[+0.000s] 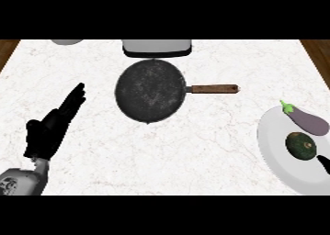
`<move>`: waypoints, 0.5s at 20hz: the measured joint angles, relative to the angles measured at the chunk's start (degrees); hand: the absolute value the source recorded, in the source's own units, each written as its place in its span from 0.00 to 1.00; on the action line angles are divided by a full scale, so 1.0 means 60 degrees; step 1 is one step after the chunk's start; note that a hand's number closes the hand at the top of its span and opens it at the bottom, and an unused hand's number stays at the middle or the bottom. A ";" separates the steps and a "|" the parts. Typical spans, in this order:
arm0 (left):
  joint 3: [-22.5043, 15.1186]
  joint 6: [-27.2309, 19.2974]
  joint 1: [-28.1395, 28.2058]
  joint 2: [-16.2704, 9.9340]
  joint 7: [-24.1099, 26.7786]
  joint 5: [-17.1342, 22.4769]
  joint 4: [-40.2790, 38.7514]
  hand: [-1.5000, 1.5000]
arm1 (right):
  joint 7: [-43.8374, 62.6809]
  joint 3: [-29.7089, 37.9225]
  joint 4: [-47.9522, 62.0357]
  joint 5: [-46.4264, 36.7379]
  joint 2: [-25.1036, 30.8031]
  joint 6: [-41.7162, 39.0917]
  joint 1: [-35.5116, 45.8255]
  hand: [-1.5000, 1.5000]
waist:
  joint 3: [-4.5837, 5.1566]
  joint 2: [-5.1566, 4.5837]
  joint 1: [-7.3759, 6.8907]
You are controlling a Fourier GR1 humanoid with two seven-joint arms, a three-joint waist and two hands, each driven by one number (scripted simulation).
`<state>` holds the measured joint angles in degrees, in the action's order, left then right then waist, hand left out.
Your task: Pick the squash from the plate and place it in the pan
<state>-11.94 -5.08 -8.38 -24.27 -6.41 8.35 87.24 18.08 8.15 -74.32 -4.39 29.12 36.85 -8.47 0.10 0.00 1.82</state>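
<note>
Spreading across the whole view, the white marble counter (215, 151) carries a white plate (275, 156) at its right edge. A dark pan (150, 91) sits toward the far middle, wooden handle (213, 88) pointing right. Near the left edge the left hand (53, 128) rests open, fingers straight, holding nothing. On the plate lie a purple eggplant (308, 120) and the dark green squash (301, 145). Just beside the squash, only the right hand's fingertip (328, 166) shows; its state cannot be told.

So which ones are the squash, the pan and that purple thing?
squash (301, 145), head view, middle of its dark green top.
pan (150, 91), head view, centre of its dark bowl.
eggplant (310, 122), head view, middle of its purple body.
</note>
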 measured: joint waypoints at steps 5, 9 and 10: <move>-0.0102 0.0114 0.0000 0.0128 -0.0239 -0.0028 0.0354 0.50 | 0.2541 -0.0648 -0.0499 -0.0776 0.1087 -0.0920 -0.0099 0.00 | 0.0007 -0.0003 -0.0243; -0.0148 0.0161 -0.0067 0.0221 -0.0360 -0.0076 0.0370 0.50 | 0.4366 -0.1026 -0.0830 -0.0691 0.2098 -0.2607 0.0276 0.00 | 0.0011 -0.0016 -0.0347; -0.0166 0.0164 -0.0111 0.0270 -0.0360 -0.0091 0.0322 0.50 | 0.4735 -0.1100 -0.0857 -0.0522 0.2339 -0.3163 0.0410 0.00 | 0.0011 -0.0022 -0.0363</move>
<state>-12.94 -4.10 -9.04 -22.65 -8.57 7.81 89.17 46.49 1.55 -79.46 -7.52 43.15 17.88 -6.01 0.16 -0.13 -0.35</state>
